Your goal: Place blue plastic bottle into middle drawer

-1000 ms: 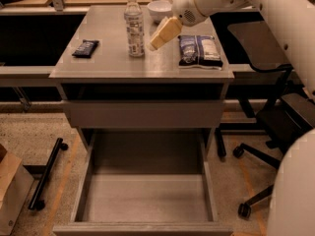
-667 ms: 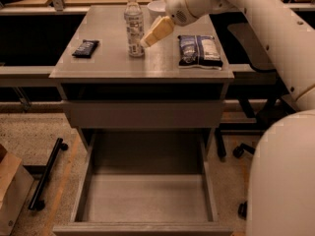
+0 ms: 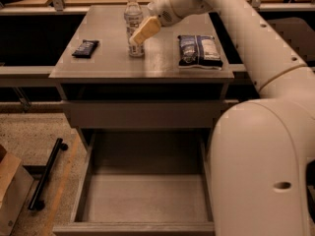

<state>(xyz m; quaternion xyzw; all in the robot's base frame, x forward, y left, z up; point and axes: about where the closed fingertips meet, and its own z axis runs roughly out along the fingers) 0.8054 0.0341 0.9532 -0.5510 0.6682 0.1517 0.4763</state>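
Observation:
The blue plastic bottle (image 3: 132,14), clear with a white cap and pale label, stands upright at the back middle of the grey cabinet top (image 3: 108,63). My gripper (image 3: 140,34) comes in from the right and sits against the bottle's lower right side, covering part of it. The bottle still rests on the top. The middle drawer (image 3: 146,200) is pulled wide open below, at the bottom of the view, with a bare flat floor and tall side walls.
A black packet (image 3: 85,48) lies on the left of the top, and a blue-white snack bag (image 3: 199,49) on the right. A closed drawer front (image 3: 142,114) sits above the open drawer. My arm's bulk (image 3: 261,171) overhangs the drawer's right side. A black bar (image 3: 47,173) and a cardboard box (image 3: 10,191) are on the floor at the left.
My gripper has moved left and slightly down, from beside the bottle to up against its lower right side. The bottle has not moved.

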